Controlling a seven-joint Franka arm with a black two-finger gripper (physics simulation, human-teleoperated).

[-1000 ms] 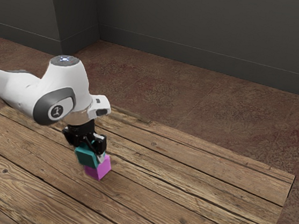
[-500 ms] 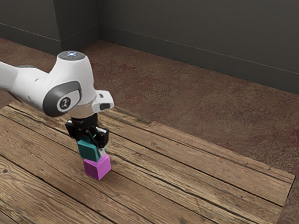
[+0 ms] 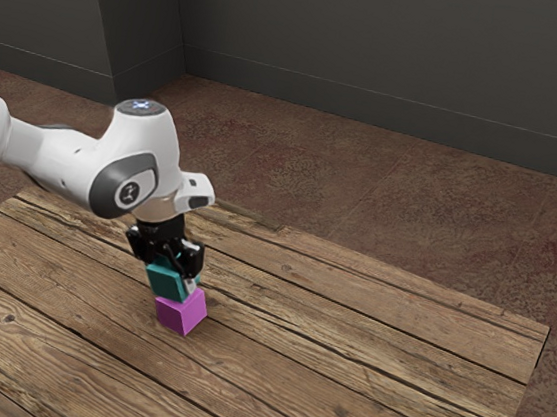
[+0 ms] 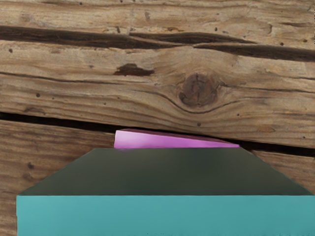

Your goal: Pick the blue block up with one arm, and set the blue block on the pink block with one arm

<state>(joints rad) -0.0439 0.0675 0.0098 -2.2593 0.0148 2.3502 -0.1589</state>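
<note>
Firmly, our gripper (image 3: 173,269) clenches blue block (image 3: 166,280) between both fingers. Block hangs directly under our hand, over pink block (image 3: 182,311) below it on wooden table (image 3: 360,379). Contact between blocks unclear.

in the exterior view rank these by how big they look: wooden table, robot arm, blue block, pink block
1. wooden table
2. robot arm
3. pink block and blue block: they look about alike, and the blue one is partly hidden, so I won't rank them.
</note>
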